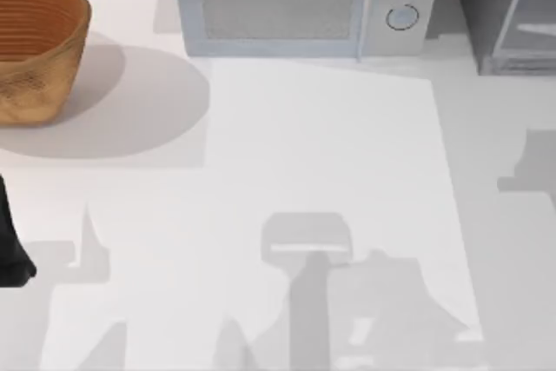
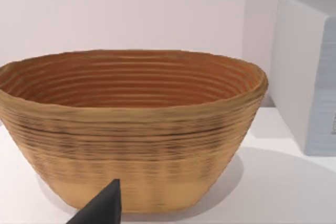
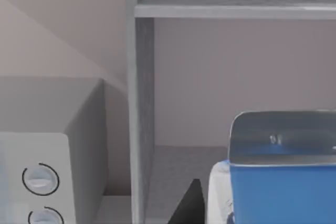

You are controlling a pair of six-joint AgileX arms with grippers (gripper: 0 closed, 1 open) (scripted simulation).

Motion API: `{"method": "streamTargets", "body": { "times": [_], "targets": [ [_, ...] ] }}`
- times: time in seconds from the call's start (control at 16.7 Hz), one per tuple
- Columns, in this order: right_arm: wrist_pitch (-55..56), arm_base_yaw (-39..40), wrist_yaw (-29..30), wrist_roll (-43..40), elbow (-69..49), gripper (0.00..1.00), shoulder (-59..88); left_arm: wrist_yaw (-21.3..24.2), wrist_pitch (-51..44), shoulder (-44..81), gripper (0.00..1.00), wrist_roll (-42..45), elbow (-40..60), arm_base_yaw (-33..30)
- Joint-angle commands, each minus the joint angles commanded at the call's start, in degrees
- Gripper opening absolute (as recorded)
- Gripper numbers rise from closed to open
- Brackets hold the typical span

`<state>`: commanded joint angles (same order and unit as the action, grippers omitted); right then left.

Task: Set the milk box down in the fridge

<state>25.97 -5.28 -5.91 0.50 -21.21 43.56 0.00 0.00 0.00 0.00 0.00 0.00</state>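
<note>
White table [image 1: 330, 171] filled most of the top view. At its far edge we saw a light-grey microwave [image 1: 295, 2] with two round knobs, neither carrying writing we could read. A woven basket [image 1: 35, 45] sat at the far left corner, and the dark-grey fridge [image 1: 508, 10] stood at the far right corner, just beside the microwave. Our left arm [image 1: 10, 241] showed as a dark shape at the table's left edge.

From the left wrist view, the basket [image 2: 131, 129] stood close ahead on the table, its inside ringed with brown coils, with the microwave's side [image 2: 307, 72] just beside it. A dark fingertip [image 2: 102, 208] of the left gripper poked in; we could not tell how its jaws stood.

From the right wrist view, the fridge [image 3: 139, 93] stood open-fronted, a shelf above and its floor below. The milk box [image 3: 278, 182] sat close to the camera at the fridge's opening, blue band showing, no lettering readable. A dark fingertip [image 3: 189, 205] of the right gripper lay beside it; we could not tell whether the jaws gripped it. The microwave's knobs [image 3: 39, 179] showed alongside.
</note>
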Motion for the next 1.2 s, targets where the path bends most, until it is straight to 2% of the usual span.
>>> {"method": "streamTargets", "body": {
  "times": [0.48,0.72,0.96,1.2],
  "targets": [
    [25.7,-6.9,-4.9,0.0,-20.8,0.0,49.1,0.0,0.0,0.0,1.0,0.0,0.0,0.0],
    [35.7,-9.3,-7.0,0.2,-29.0,0.0,68.3,0.0,0.0,0.0,1.0,0.0,0.0,0.0],
    [41.7,-10.5,-8.4,0.3,-33.9,0.0,79.2,0.0,0.0,0.0,1.0,0.0,0.0,0.0],
    [42.7,-10.7,-8.7,0.4,-34.8,0.0,81.1,0.0,0.0,0.0,1.0,0.0,0.0,0.0]
  ]
}}
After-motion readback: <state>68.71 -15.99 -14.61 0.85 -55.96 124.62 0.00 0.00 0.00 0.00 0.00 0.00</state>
